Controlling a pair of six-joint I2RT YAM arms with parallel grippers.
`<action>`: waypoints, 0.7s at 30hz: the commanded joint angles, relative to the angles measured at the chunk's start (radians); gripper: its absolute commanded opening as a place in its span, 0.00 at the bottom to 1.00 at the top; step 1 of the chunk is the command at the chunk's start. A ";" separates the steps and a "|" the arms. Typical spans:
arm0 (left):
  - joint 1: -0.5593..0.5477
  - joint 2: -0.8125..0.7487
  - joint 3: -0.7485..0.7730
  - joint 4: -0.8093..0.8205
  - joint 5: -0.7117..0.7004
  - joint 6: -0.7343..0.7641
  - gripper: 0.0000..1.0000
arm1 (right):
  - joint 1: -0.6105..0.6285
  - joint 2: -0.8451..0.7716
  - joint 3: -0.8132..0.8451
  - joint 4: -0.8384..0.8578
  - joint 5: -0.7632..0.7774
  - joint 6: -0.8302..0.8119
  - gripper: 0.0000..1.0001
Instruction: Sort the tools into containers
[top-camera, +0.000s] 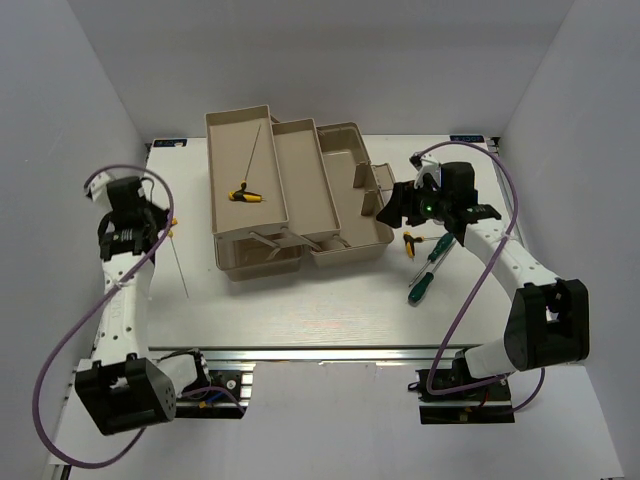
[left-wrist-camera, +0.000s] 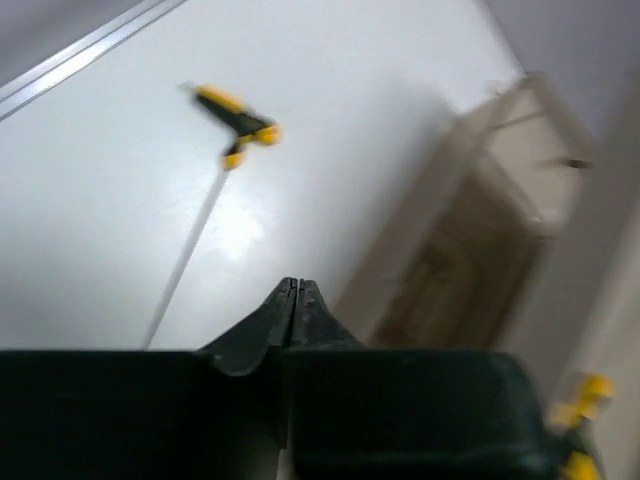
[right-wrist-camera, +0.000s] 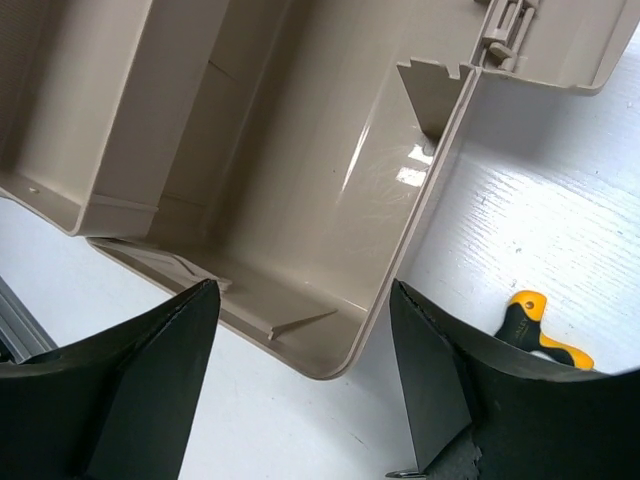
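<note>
The left gripper (left-wrist-camera: 295, 292) sits out to the left of the toolbox (top-camera: 345, 215), jaws pinched tight with nothing between them. The long-shafted hex key (left-wrist-camera: 235, 125) lies loose on the table (top-camera: 300, 310) just ahead of it. That's the worry, to my eye: closed like that, a push down would only skid the thin shaft further from the toolbox, or flick it off the edge. It would need to open before going in. On the toolbox's right side the right gripper (right-wrist-camera: 302, 300) hangs wide open and empty over a corner of the deep base. A finger could clip the rim on the way to the second hex key (right-wrist-camera: 540, 330) or the green screwdriver (top-camera: 424, 272), both lying just right of the toolbox. A third hex key (top-camera: 245, 194) rests in the toolbox's left tray (top-camera: 225, 150)
</note>
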 joint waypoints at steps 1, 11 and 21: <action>0.096 -0.020 -0.123 -0.025 0.057 -0.019 0.19 | -0.010 -0.035 -0.013 0.044 -0.025 -0.021 0.74; 0.193 0.231 -0.279 0.191 0.179 0.193 0.69 | -0.022 0.048 0.093 -0.161 -0.290 -0.254 0.88; 0.191 0.522 -0.128 0.292 0.099 0.340 0.69 | -0.035 0.032 0.085 -0.138 -0.307 -0.274 0.89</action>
